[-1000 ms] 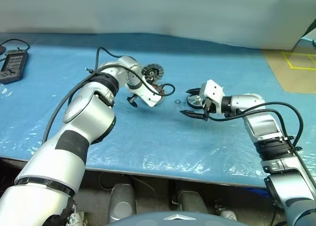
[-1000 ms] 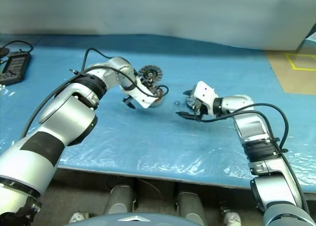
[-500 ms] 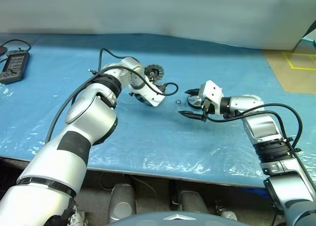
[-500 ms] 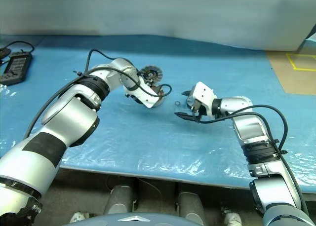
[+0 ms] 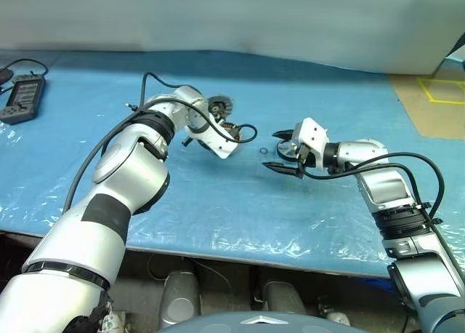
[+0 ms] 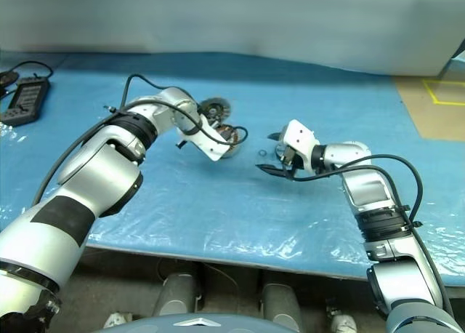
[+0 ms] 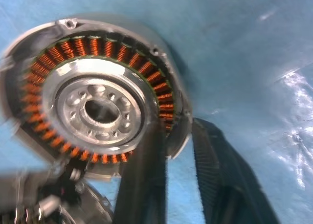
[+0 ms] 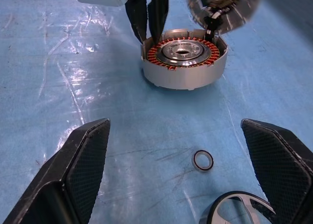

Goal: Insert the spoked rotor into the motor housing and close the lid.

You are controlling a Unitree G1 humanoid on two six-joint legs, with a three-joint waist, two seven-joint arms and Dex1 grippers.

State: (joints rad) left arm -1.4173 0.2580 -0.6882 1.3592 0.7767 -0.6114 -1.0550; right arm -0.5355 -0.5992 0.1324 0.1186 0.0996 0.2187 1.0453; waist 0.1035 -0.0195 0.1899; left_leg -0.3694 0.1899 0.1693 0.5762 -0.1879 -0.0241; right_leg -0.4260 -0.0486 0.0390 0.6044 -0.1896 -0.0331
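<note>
Motor housing (image 8: 185, 62): being pinched at its rim wall by the left gripper (image 8: 148, 31), one finger inside, one outside, presumably to be steadied. Lid (image 6: 212, 108): being left beyond it, ribbed face showing. Spoked rotor (image 8: 238, 209): being straddled by the right gripper (image 5: 282, 153), fingers spread wide, nothing held. Small ring (image 8: 203, 160): lying loose between rotor and housing.

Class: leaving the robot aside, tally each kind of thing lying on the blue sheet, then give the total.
motor housing: 1
lid: 1
spoked rotor: 1
small ring: 1
handheld controller: 1
Total: 5
</note>
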